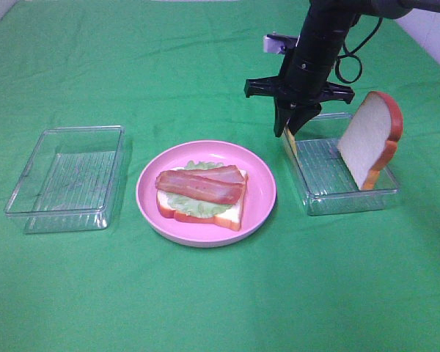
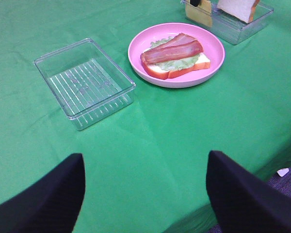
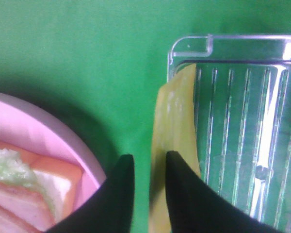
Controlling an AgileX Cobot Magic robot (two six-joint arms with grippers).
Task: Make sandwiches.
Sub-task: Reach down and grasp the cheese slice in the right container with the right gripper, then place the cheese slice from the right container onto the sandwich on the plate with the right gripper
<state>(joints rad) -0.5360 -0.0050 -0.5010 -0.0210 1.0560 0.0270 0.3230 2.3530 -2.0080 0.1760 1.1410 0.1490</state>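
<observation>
From the high camera, the right tool (image 1: 290, 129) hangs point-down at the left wall of the right tray (image 1: 345, 199). The thin yellow cheese square (image 1: 292, 147) stands there on edge, propped against that wall, and propped so it offers a narrow edge to pinch. A loose bread slice (image 1: 367, 139) leans upright at the right side of the same tray, well apart from the cheese, probably kept back as the lid. The half-built sandwich (image 1: 203, 194) lies on the pink plate (image 1: 150, 202) in the middle of the green surface (image 1: 220, 293). Its bottom bread carries lettuce (image 1: 194, 208) and two bacon strips (image 1: 205, 180) laid side by side, so cheese looks like the next layer. The left tray (image 1: 66, 176) holds nothing. In the left wrist view, the left tool (image 2: 145, 170) hovers low over bare cloth near the surface's edge, its jaws spread wide with nothing between them. It looks parked clear of the plate while the other arm works. In the right wrist view, the right tool's two dark fingers stand close together astride the cheese's upper edge. One finger covers part of the yellow face, and a sliver of green shows beside the other. Whether they already pinch the cheese I cannot tell. The plate rim and a corner of the sandwich lie just beside.
</observation>
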